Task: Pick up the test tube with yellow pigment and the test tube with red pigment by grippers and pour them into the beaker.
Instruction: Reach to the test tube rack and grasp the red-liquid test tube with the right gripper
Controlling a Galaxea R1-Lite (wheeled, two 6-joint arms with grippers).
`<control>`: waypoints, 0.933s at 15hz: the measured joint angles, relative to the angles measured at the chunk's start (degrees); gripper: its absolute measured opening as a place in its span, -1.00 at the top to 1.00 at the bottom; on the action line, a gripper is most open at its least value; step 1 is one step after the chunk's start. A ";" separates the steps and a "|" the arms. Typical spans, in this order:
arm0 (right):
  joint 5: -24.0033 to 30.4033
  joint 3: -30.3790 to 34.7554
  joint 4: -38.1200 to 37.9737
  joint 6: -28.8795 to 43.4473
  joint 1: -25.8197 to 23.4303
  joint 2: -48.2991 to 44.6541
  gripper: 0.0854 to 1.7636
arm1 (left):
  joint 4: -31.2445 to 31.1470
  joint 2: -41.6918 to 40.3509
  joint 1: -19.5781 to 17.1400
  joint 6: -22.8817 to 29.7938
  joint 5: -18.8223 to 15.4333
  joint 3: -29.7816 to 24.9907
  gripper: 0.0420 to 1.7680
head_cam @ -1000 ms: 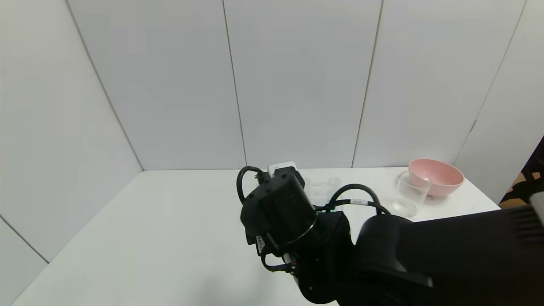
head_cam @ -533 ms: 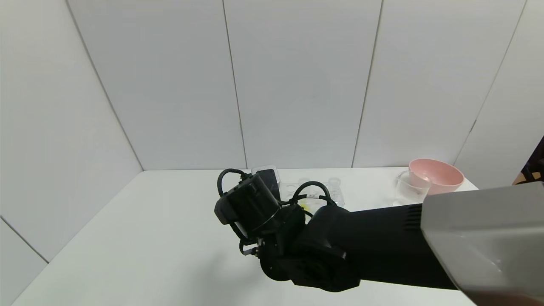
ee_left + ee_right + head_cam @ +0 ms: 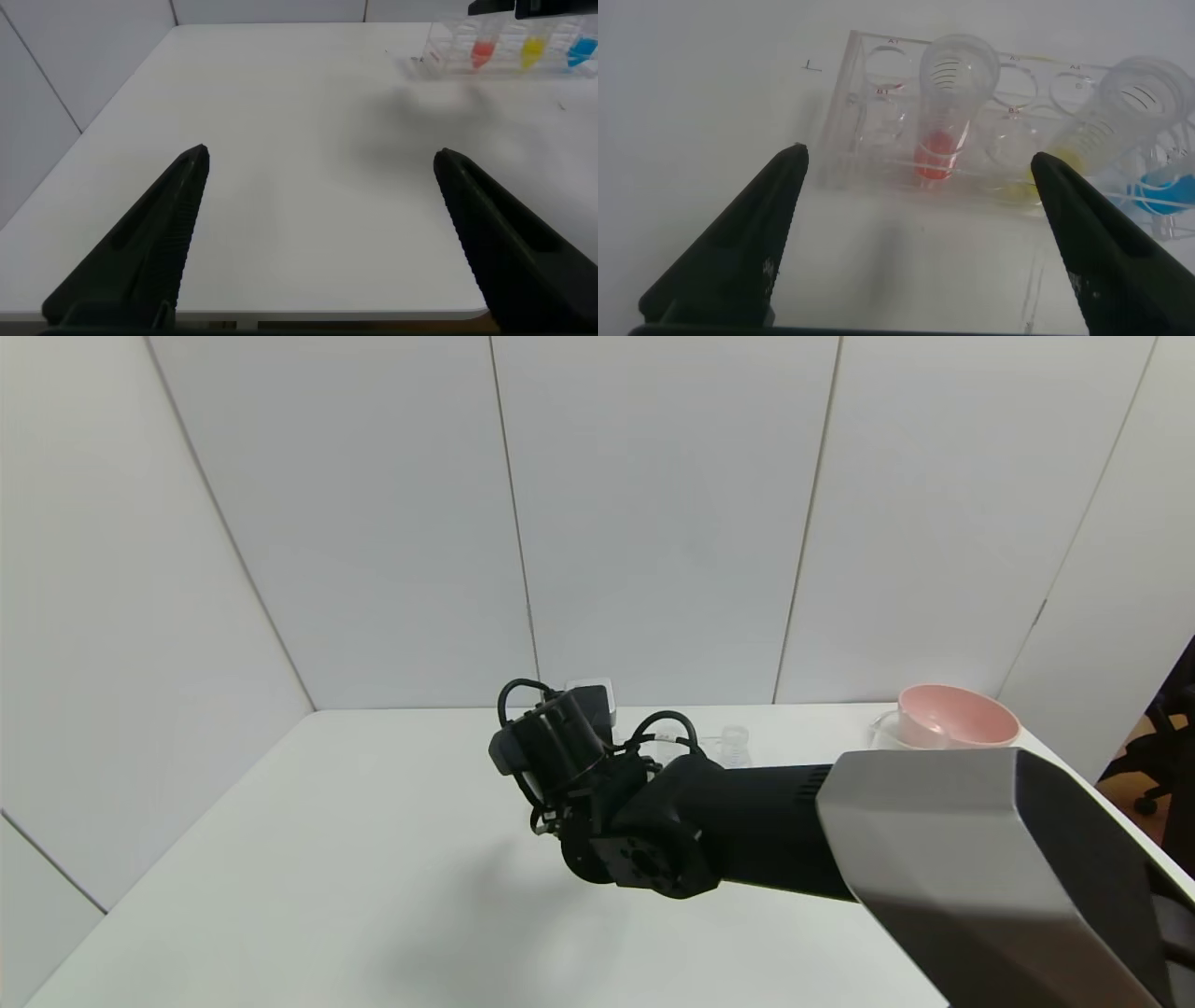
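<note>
Right wrist view: the right gripper (image 3: pixel 915 233) hangs with its fingers spread wide, gripping nothing, just over a clear rack (image 3: pixel 868 140) on the white table (image 3: pixel 710 112). In the rack stand the test tube with red pigment (image 3: pixel 945 112), the test tube with yellow pigment (image 3: pixel 1111 121) beside it, and a blue tube (image 3: pixel 1162 191) beyond. The left gripper (image 3: pixel 318 243) waits over bare table, fingers apart, well short of the rack. Farther right, the beaker (image 3: pixel 882 733) stands next to a pink bowl (image 3: pixel 957 717).
</note>
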State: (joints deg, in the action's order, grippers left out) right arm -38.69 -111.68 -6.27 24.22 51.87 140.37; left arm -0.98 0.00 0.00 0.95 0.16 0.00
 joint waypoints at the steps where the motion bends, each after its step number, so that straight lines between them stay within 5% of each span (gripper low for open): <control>1: -0.04 -0.89 0.20 -0.06 -0.50 0.91 -0.94 | 0.00 0.00 0.00 -0.02 0.00 0.00 -0.94; 14: -0.28 -2.02 14.06 -5.71 -3.25 5.27 -0.94 | 0.00 0.00 0.00 0.00 0.00 0.00 -0.94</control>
State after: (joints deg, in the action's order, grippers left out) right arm -38.97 -113.70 7.79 18.52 48.62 145.64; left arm -0.98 0.00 0.00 0.95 0.16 0.00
